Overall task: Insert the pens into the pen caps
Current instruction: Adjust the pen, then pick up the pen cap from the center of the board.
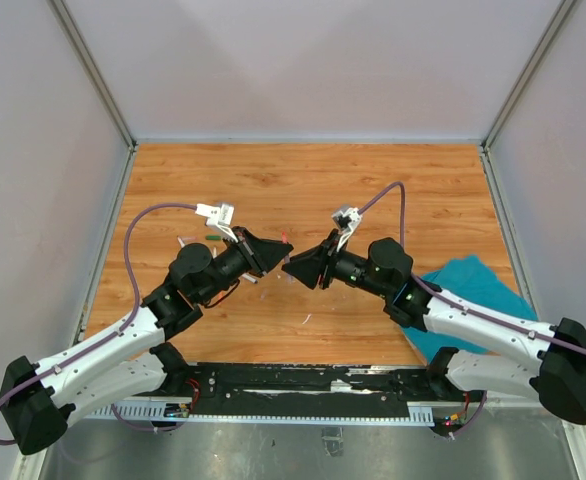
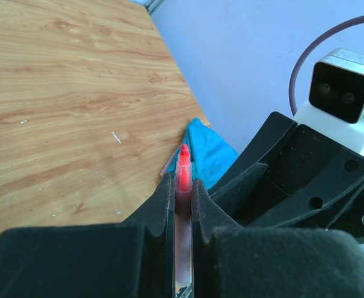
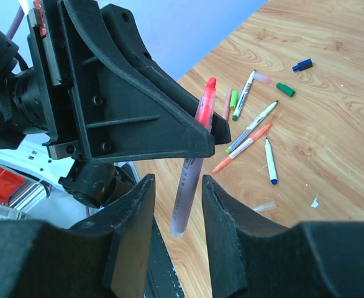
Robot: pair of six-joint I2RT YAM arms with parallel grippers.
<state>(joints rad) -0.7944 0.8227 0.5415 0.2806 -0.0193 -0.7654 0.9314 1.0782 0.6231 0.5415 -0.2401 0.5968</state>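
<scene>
My left gripper (image 2: 182, 186) is shut on a pink pen (image 2: 184, 169); its red-pink tip sticks out past the fingertips. From the right wrist that pen (image 3: 188, 186) hangs tilted, held near the coloured end, with its pale barrel reaching down between the jaws of my right gripper (image 3: 177, 186). Those jaws stand open, a gap on each side of the barrel. Both grippers meet nose to nose above the table's middle, left gripper (image 1: 273, 250) and right gripper (image 1: 295, 265). Several pens lie on the wood: green (image 3: 243, 96), orange (image 3: 244, 148), blue-tipped (image 3: 269, 160). Nearby lie the dark blue cap (image 3: 302, 64) and green cap (image 3: 286, 89).
A teal cloth (image 1: 473, 290) lies at the right near edge of the table, also seen as teal cloth (image 2: 207, 152) behind the pen tip. A clear tube (image 3: 264, 207) lies on the wood. Grey walls enclose the wooden table (image 1: 303, 190).
</scene>
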